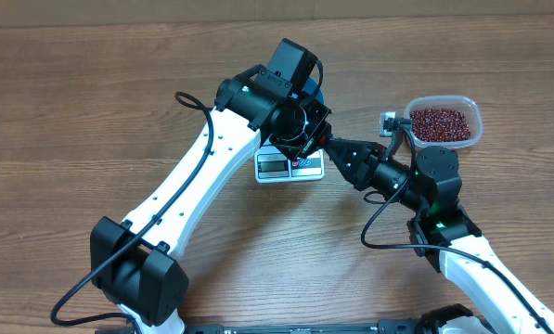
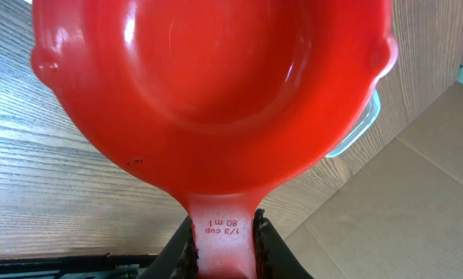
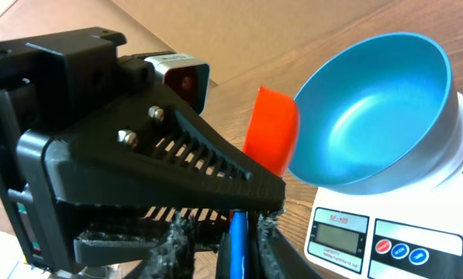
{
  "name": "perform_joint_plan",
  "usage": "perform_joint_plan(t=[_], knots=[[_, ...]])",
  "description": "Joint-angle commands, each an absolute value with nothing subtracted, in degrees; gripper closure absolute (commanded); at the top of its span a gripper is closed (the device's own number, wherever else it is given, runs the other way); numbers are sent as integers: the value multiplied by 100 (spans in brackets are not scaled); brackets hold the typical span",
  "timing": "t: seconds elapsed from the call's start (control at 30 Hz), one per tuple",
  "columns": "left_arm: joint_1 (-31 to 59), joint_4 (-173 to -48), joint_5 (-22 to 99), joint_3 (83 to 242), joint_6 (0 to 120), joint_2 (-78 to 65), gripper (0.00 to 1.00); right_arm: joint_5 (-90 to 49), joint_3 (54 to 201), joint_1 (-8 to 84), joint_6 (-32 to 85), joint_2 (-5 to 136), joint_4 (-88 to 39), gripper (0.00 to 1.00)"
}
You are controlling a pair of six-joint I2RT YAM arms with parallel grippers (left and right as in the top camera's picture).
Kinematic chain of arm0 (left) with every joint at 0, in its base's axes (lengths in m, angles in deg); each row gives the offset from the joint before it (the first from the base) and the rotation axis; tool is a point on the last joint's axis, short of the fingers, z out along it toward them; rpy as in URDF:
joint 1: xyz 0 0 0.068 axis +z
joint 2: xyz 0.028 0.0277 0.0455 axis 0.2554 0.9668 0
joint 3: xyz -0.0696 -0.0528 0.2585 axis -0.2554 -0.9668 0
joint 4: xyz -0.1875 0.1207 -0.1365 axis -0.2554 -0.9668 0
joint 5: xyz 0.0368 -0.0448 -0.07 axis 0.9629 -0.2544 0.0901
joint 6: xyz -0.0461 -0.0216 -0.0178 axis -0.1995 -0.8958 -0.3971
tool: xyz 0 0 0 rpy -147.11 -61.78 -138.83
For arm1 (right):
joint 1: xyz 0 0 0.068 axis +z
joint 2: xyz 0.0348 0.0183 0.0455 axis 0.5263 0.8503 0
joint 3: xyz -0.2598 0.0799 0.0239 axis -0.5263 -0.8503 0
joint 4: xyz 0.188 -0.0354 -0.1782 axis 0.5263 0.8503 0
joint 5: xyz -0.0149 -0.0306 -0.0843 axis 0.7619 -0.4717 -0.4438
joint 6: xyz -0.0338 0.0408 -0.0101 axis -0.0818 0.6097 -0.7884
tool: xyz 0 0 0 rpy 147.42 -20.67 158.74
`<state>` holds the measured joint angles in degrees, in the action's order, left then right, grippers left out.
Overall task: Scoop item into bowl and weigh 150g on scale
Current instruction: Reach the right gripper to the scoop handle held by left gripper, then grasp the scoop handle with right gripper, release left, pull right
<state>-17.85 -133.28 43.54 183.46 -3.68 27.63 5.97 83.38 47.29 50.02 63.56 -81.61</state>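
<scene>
Red scoop (image 2: 215,101) fills the left wrist view: glossy moulded plastic, round and deep, with a flat handle stamped "1/3 cup 80 ml". The left claw (image 2: 225,252) is almost closed, and its dark, rough-surfaced fingers (image 2: 271,252) pinch that handle from both sides. Behind the scoop's rim a corner of the clear tub (image 2: 364,124) shows, with brown cardboard (image 2: 402,201) to one side.

The right claw (image 3: 227,248) has its black, grainy fingers close together with a narrow blue strip (image 3: 237,244) between them. The strip lies against one finger, but whether it is clamped, and what it is, cannot be told.

Past that claw, the bowl (image 3: 371,108) sits on the round white platform of the scale (image 3: 386,240). The bowl is smooth bright blue inside and duller grey-blue on its outer wall, and its mouth is tipped toward the camera. The scale is flat white plastic, with a grey display and small red and blue buttons along its near edge. From here the scoop shows edge-on, just beside the bowl's rim, above the left claw's black slotted fingers.

Overhead, the beans (image 1: 441,122) — tiny, dark red-brown — lie heaped in the tub on the wood-grain table (image 1: 91,111), apart from the scale on the right arm's side.
</scene>
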Motion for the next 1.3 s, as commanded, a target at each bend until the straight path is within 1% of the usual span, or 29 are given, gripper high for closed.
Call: perform_joint_plan(t=[0.0,0.1,0.37,0.43,0.47,0.5,0.53,0.57,0.6,0.67,0.7,0.83,0.97,1.03,1.07,1.13,1.27], knots=[[-1791,-13317,4293,18516,-464,2653,96,645,8493,4757,5065,6406,-8194,77],[-1791,-13317,4293,18516,-467,2651,96,684,8493,4757,5063,6404,-8179,78],[-1791,-13319,4291,18516,-462,2653,96,660,8508,4755,5063,6406,-8150,96],[-1791,-13317,4286,18516,-346,2651,95,665,8508,4757,5065,6404,-8148,96],[-1791,-13311,4286,18516,-187,2651,87,662,8513,4755,5063,6404,-8135,96],[-1791,-13243,4291,18516,257,2651,63,665,8517,4755,5063,6404,-8102,96],[-1791,-13193,4299,18516,561,2651,51,662,8517,4742,5063,6404,-8050,96],[-1782,-13156,4328,18516,814,2651,35,660,8517,4727,5063,6404,-7993,96],[-1772,-13142,4407,18516,1079,2651,21,662,8517,4696,5063,6404,-7921,96],[-1739,-13145,4518,18516,1581,2644,5,676,8519,4624,5061,6391,-7781,96],[-1719,-13145,4560,18516,1793,2642,0,710,8519,4580,5059,6369,-7722,96],[-1688,-13037,4767,18534,2690,2502,0,769,8572,4355,4969,6091,-7359,96],[-1713,-12810,5045,18538,3433,2137,0,769,8777,4139,4580,5680,-6679,96],[-1767,-12804,5488,18538,3841,1862,0,767,8921,4032,4351,5464,-6244,96],[-1848,-12860,5939,18538,4340,1635,0,767,9070,3946,4077,5287,-5809,96],[-1962,-13018,6492,18538,4753,1418,0,721,9247,3837,3758,5081,-5287,96],[-2143,-13385,7390,18538,4965,1224,0,96,9531,3608,3489,4730,-4360,96]])
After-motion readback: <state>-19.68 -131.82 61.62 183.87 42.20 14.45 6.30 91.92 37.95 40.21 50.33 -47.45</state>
